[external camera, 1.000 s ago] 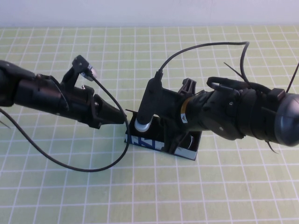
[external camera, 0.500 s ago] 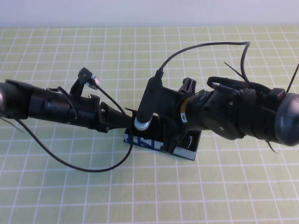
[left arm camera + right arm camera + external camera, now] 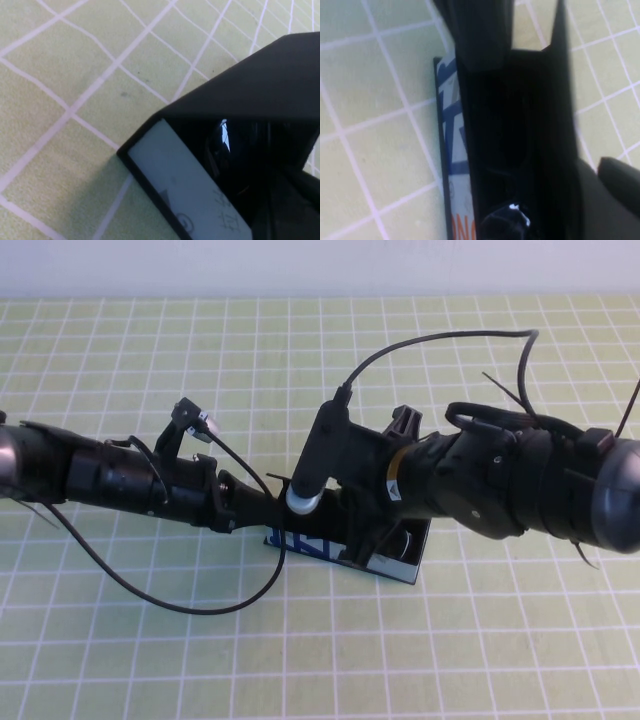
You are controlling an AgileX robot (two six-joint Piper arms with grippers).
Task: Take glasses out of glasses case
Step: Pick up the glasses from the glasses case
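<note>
While the glasses case (image 3: 345, 545) lies between both arms, the left gripper (image 3: 285, 512) is closed and the right gripper (image 3: 362, 540) nearly closed.

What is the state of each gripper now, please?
Left gripper: at the glasses case, its left end; closed.
Right gripper: over the case; nearly closed.

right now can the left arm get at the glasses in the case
Probably yes: the left gripper is at the open end of the glasses case, glasses glinting inside. The right gripper, over the case, crowds it.
</note>
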